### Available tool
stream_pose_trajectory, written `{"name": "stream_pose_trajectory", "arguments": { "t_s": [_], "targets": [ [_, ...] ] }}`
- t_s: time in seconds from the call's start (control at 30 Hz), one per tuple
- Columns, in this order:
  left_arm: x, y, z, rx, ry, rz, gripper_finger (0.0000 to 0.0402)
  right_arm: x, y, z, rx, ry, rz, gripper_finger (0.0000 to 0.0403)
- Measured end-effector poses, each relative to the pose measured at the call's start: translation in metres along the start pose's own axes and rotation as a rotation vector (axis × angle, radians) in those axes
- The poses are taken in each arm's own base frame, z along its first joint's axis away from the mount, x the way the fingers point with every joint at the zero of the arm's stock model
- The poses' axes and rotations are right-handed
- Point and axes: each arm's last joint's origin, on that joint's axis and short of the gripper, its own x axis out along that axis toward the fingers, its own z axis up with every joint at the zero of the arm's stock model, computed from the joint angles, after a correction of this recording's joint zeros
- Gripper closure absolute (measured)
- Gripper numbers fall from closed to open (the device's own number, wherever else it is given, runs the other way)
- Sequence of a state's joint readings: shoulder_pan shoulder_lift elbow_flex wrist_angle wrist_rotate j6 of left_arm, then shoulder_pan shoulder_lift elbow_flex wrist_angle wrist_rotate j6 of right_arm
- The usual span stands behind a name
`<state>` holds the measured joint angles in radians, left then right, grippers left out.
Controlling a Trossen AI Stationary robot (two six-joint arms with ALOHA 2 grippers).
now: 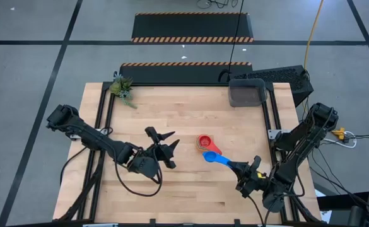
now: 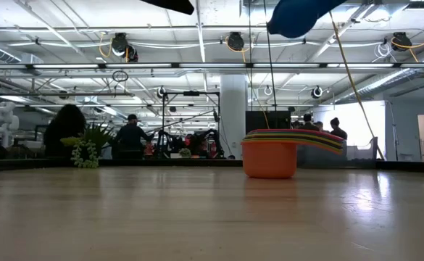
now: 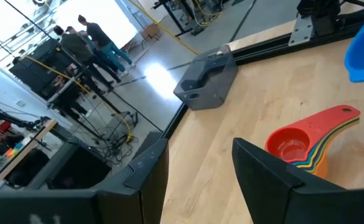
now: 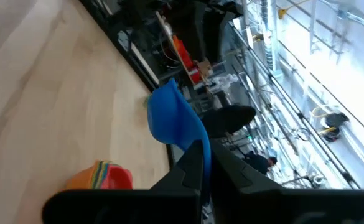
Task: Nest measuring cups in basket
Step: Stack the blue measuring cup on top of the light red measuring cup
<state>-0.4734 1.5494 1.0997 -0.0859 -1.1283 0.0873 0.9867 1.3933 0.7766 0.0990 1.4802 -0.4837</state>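
A nested stack of measuring cups (image 1: 204,141), red on top and orange at the bottom (image 2: 269,158), stands on its base on the wooden table right of centre. The blue measuring cup (image 1: 210,156) hangs in the air just near of the stack, and my right gripper (image 1: 240,168) is shut on it. My left gripper (image 1: 171,140) hovers left of the stack, open, with nothing between its fingers (image 3: 266,177). The dark grey basket (image 1: 247,93) stands at the table's far right edge. My right gripper pinches the blue cup's handle (image 1: 229,163) near its free end between its two fingers (image 4: 197,163). The fingers lie about level and come from the table's near right, along the handle. The cup is lifted clear of the table, its bowl (image 4: 171,118) out ahead of the fingers, close to the stack.
A small green plant (image 1: 122,88) sits at the far left corner. A black keyboard (image 1: 279,76) lies behind the basket, off the table's far right. Bare wood lies between the stack and the basket. People stand in the room beyond (image 2: 132,134).
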Motion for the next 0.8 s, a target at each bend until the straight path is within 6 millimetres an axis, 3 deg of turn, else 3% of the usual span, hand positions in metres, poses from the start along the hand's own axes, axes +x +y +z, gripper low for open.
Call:
{"name": "stream_pose_trajectory", "arguments": {
  "t_s": [0.8],
  "targets": [
    [0.014, 0.006, -0.001, -0.024, 0.021, -0.015, 0.0222, 0.015, 0.014, -0.026, -0.062, 0.042, 0.016, 0.0403]
  ]
}}
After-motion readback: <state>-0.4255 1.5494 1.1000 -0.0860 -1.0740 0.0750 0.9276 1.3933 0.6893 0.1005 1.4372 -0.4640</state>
